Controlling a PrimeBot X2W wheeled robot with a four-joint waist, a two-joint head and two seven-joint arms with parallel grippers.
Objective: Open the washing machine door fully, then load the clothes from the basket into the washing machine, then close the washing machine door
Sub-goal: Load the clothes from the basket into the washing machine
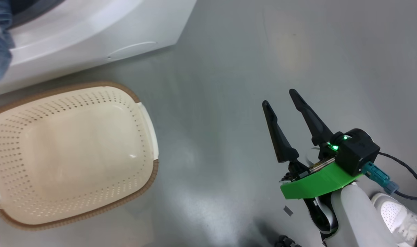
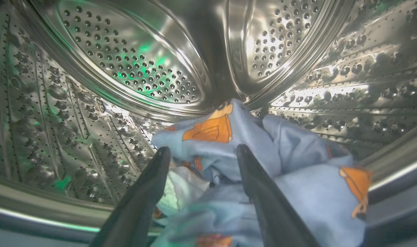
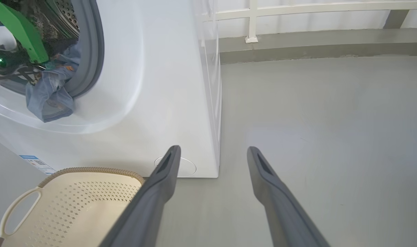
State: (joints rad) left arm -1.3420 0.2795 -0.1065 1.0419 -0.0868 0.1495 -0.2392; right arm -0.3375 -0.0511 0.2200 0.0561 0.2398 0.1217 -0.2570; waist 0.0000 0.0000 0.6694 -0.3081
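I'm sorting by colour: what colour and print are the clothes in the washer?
The clothes are light blue with orange-brown print, clearest in the left wrist view.

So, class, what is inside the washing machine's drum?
The clothes, light blue with orange print, lie in the steel drum, one part hanging out past the grey gasket. The open left gripper is inside too. Anything under the bundle is covered.

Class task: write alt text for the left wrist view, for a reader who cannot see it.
Light blue clothes with orange print lie in the perforated steel drum of the washing machine. The left gripper, jaws open, points at the bundle.
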